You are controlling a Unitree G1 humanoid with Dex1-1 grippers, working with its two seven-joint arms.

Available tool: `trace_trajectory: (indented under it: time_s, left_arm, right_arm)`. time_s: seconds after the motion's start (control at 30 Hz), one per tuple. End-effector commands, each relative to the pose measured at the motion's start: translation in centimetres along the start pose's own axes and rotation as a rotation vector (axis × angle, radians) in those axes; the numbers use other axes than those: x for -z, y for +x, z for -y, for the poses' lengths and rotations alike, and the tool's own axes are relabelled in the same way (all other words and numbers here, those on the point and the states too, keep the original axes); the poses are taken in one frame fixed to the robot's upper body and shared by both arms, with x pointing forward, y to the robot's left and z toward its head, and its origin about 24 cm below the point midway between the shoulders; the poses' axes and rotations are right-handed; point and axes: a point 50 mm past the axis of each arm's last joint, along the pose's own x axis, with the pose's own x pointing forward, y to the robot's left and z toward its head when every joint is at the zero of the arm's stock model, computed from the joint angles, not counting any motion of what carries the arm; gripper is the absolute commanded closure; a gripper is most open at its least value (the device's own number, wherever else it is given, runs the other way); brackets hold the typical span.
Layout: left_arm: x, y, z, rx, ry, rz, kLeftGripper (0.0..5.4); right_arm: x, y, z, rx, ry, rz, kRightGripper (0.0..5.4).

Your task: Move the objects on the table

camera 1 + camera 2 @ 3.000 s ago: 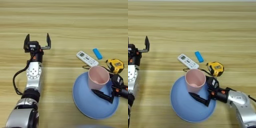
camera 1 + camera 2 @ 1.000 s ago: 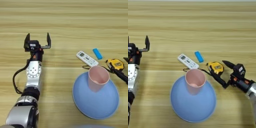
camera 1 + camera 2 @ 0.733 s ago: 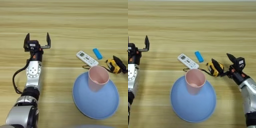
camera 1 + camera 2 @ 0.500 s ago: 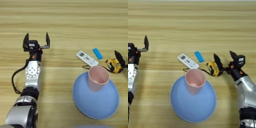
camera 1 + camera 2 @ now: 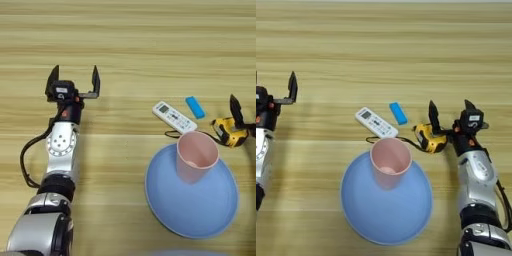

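A pale pink cup (image 5: pixel 389 161) stands upright on the large light-blue plate (image 5: pixel 386 215). Just beyond the plate lies the white remote (image 5: pixel 376 123), and the small blue block (image 5: pixel 398 113) rests to its right. My right gripper (image 5: pixel 451 113) is open, fingers pointing away from me, right beside the yellow-and-black tape measure (image 5: pixel 430 138), which sits at the foot of its left finger. It holds nothing. Far to the left, my left gripper (image 5: pixel 73 79) is open and empty above the bare table (image 5: pixel 130 45).
The tape measure's black cord (image 5: pixel 408 141) trails left toward the remote and the plate's rim. The plate fills the near right part of the table. My left forearm (image 5: pixel 61 150) lies along the near left side.
My right gripper has left the cup on the plate, pulled off to the right, then swung up beside the tape measure with open fingers. Cup, remote, block and left arm have stayed put.
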Motion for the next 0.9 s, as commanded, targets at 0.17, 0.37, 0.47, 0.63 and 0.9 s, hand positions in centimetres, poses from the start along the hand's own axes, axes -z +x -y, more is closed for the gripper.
trace_trajectory:
  time_s: [0.17, 0.37, 0.47, 0.63, 0.9]
  left_arm:
    - [-4.3, -1.0, 2.1, 0.474, -0.099, 0.069, 0.0]
    - [-5.2, -4.3, 2.7, 0.834, -0.152, -0.047, 0.0]
    - [-5.4, -5.8, 3.3, 0.976, -0.174, -0.116, 0.0]
    - [-4.8, -9.6, 4.4, 1.282, -0.204, -0.288, 0.0]
    - [-3.6, -10.7, 5.3, 1.394, -0.218, -0.386, 0.0]
  right_arm:
    - [0.0, 0.2, -0.8, -0.005, 0.008, 0.015, 0.01]
    - [0.1, 0.3, -1.0, -0.007, 0.01, 0.015, 0.01]
    - [0.1, 0.3, -1.0, -0.006, 0.01, 0.014, 0.01]
    - [0.1, 0.4, -1.1, -0.007, 0.01, 0.013, 0.01]
    - [0.2, 0.4, -1.3, -0.008, 0.01, 0.012, 0.01]
